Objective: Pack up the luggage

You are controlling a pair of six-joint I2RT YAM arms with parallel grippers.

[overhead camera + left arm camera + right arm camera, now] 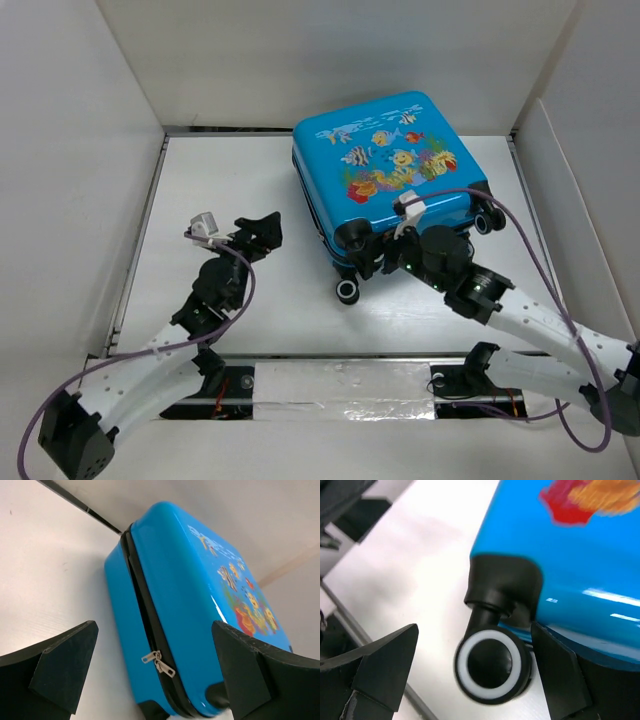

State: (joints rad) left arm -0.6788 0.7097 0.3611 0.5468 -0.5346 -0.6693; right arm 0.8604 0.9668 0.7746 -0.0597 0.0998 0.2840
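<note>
Luggage [385, 165] is lying flat on the table [240, 300], printed shell up, toward the back and right of centre. Its long axis is running from the back wall toward the arms, with the wheel end facing the near edge.

The right gripper [375, 258] is sitting at that wheel end and is the nearer of the two. Its jaws are standing spread, holding nothing, and a corner wheel [490, 665] is showing between them in the wrist view.

The left gripper [266, 235] is waiting apart from the case on its left, jaws also spread and empty, and is pointing at the zipped side. The zip pulls [159, 662] are lying near the wheel end. The seam appears closed, though its far run is hidden.
</note>
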